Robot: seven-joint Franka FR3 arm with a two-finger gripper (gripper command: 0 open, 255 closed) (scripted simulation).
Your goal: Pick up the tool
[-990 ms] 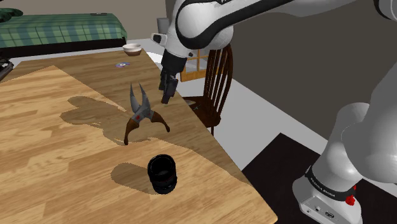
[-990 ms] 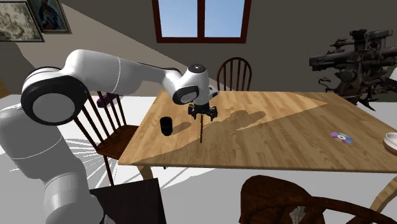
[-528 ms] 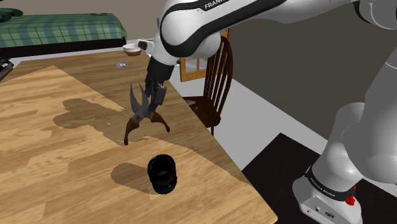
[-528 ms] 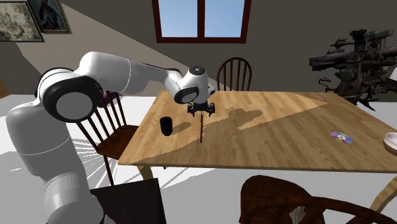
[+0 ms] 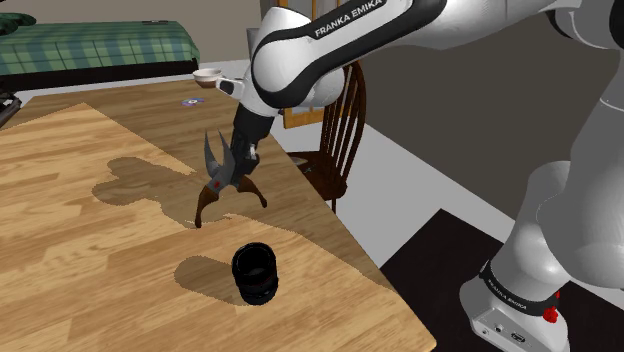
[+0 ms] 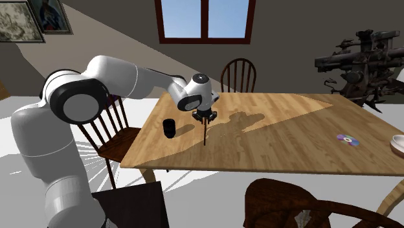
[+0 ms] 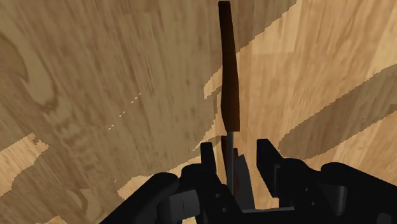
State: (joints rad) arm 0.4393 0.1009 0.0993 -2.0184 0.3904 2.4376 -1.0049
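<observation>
— Shears (image 5: 222,182) are seen standing on the table (image 5: 80,280), brown handles down and grey blades up, near its edge. Is anything gripped?

— Nothing is gripped. The gripper (image 7: 235,153) is placed astride the blades with its black fingers (image 7: 207,156) apart. A gap is seen on each side in the wrist view (so the shears are judged free).

— What could be spoiled from here?

— A topple is to be feared. The shears are balanced on two handle tips, so they may be pushed over if one finger is met before the other in closing. The tapered blades might also be squeezed out from between the pads.

— And the black cup (image 5: 255,273)?

— It is set apart from the shears, so little trouble is expected there. The table edge is close, though, should the shears be knocked.
</observation>
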